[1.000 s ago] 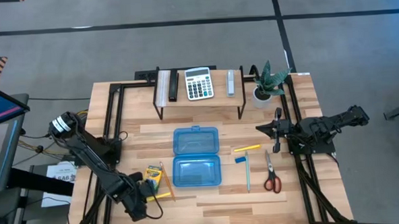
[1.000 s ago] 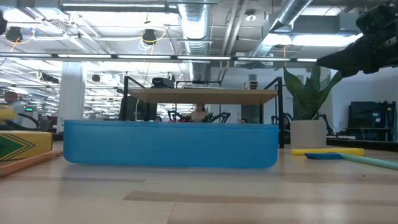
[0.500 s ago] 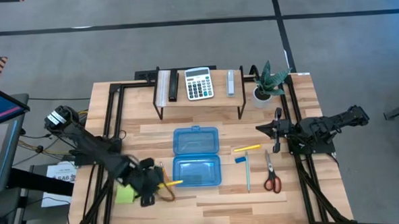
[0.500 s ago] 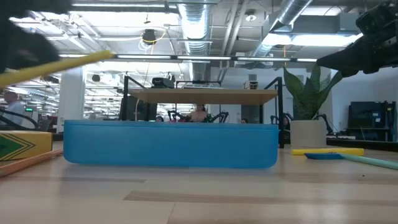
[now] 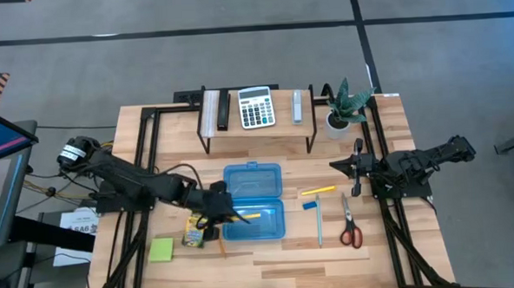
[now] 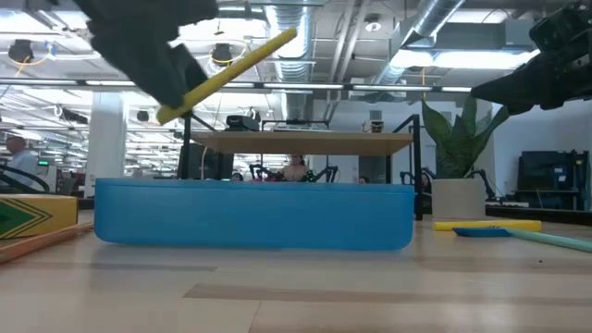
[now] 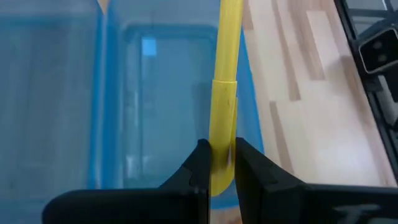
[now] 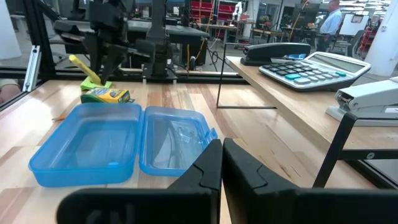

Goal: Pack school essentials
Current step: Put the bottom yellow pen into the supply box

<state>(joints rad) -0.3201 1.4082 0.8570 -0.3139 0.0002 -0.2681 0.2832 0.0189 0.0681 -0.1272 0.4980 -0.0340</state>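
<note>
From above, the left pincer [image 5: 219, 208] hangs over the near-left corner of the open blue case [image 5: 253, 201], pinching a yellow marker [image 5: 245, 217] whose free end reaches out over the case's front tray. To do this step well I'd bring the marker down level, lengthwise along the tray, and let go only once it sits low inside, so it cannot bounce off the rim. The right pincer [image 5: 336, 165] waits pressed together at the bench's [image 5: 392, 242] right side, holding nothing. Counting from here: one crayon box [image 5: 194, 231] and one green sticky pad [image 5: 162, 250] left of the case, another marker [image 5: 318, 191], one blue eraser [image 5: 309, 205], one teal pen [image 5: 319, 225] and one pair of scissors [image 5: 350, 226] to its right (all apart from the case). One calculator [image 5: 255, 108] sits on the shelf behind. From bench height, the held marker is tilted, raised well above the case wall, so it needs levelling. Through the left wrist camera, the two fingers [image 7: 200, 168] clamp the marker near one end, directly over the tray. The right wrist camera shows its own fingers [image 8: 208, 165] together, the case lying open with both halves empty.
</note>
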